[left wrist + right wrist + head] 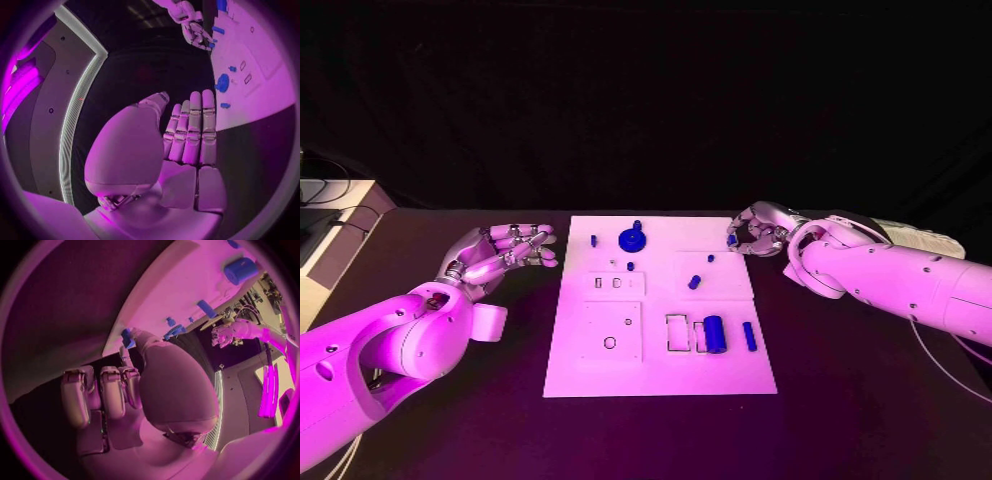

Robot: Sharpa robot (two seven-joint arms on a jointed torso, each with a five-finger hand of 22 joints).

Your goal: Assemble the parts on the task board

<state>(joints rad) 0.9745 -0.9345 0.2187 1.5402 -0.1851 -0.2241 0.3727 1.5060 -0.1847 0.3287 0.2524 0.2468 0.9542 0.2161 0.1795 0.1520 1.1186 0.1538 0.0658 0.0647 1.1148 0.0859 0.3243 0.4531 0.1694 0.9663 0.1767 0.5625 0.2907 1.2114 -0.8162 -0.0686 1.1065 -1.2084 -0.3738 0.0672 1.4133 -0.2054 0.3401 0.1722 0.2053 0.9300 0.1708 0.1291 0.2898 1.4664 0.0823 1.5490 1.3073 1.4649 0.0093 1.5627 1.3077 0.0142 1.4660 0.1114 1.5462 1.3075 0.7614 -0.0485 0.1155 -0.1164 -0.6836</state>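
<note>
As viewed from the head, working outward from the near edge: white board (589, 370) lying flat mid-tabletop (848, 420), long side running away from the robot.

Near right of board: fat blue cylinder (715, 333) lying on its side, just beside an outlined slot; thin blue bar (750, 336) just right of it, apart, parallel.

Mid board: short blue peg (694, 282), tilted, well apart from the cylinder. Smaller blue bits around it, too small to tell apart.

Left of board, off its edge, over bare tabletop: left hand (502, 255). Released, holding nothing; fingers (190, 125) straight and side by side in the wrist view, thumb alongside, palm turned toward the board.

Far end of board, left of centre: round blue knob (633, 240), largest piece there.

Far right corner of board: right hand (759, 230) over the board's edge. Outer fingers (100, 390) curled in; thumb and one finger pinching a tiny blue pin (127, 337), seen also at the fingertips from the head (733, 240). Cannot tell whether the pin touches the board.
</note>
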